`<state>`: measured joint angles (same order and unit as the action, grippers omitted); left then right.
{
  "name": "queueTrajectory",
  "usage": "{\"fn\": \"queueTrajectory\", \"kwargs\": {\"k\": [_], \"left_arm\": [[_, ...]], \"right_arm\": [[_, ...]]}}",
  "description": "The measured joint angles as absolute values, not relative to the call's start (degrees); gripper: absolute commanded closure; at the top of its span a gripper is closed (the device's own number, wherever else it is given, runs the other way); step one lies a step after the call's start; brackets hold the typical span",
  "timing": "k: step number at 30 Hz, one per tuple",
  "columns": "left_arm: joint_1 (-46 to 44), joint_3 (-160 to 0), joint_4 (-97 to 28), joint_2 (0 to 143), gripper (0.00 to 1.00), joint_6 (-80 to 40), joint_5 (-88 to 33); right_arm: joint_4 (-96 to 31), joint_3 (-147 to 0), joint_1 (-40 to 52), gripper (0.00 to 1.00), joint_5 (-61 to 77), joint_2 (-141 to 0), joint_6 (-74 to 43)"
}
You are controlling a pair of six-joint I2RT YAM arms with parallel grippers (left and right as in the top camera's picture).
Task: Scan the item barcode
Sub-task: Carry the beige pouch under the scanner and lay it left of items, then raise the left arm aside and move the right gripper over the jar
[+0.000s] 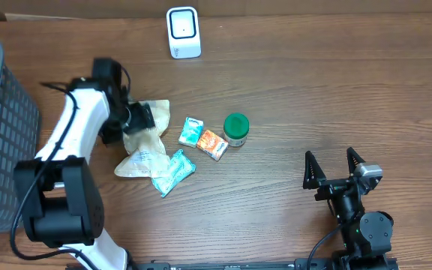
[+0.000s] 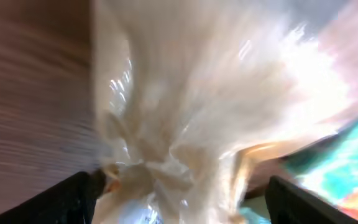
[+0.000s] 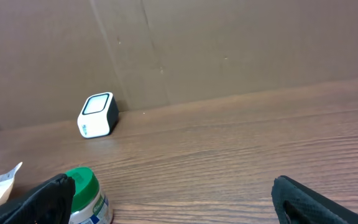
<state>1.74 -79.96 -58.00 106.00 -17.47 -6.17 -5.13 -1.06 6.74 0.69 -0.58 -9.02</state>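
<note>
left tool [image 1: 138, 116] jaws spread over cream bag [image 1: 145, 144] | right tool [image 1: 334, 163] released, near right | scanner [image 1: 183, 31] far

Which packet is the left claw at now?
The crumpled cream bag: the open left claw straddles it. The small teal packet, large teal packet and orange packet lie outside its fingers.

White left arm [image 1: 70, 126], black joints and cable; right arm [image 1: 349, 202] and end effector [image 1: 329, 156] seemingly mostly black.
</note>
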Motion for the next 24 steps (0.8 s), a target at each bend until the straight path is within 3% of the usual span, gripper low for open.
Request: {"fn": "queueTrajectory", "kwargs": {"k": [9,15,18,24], "left_arm": [[1.93,-100.42,-71.26,99.13,0.08,-14.0,-4.89],[-0.93,-102.69,-72.95,91.94,0.07,-11.81,-6.0],[-1.96,-102.69,-73.41,89.62,0.0,-10.83,-6.37],[-2.0,-102.69,-73.78,85.58,0.01,-8.47,-6.44]], "right_arm": [[-5.13,-1.06,6.72,0.0,0.69,-0.58,-9.02],[-5.15,-1.06,6.74,0.0,0.67,-0.58,-9.02],[-5.13,-1.06,6.74,0.0,0.67,-0.58,-9.02],[-5.15,-1.06,6.72,0.0,0.67,-0.58,-9.04]]}}
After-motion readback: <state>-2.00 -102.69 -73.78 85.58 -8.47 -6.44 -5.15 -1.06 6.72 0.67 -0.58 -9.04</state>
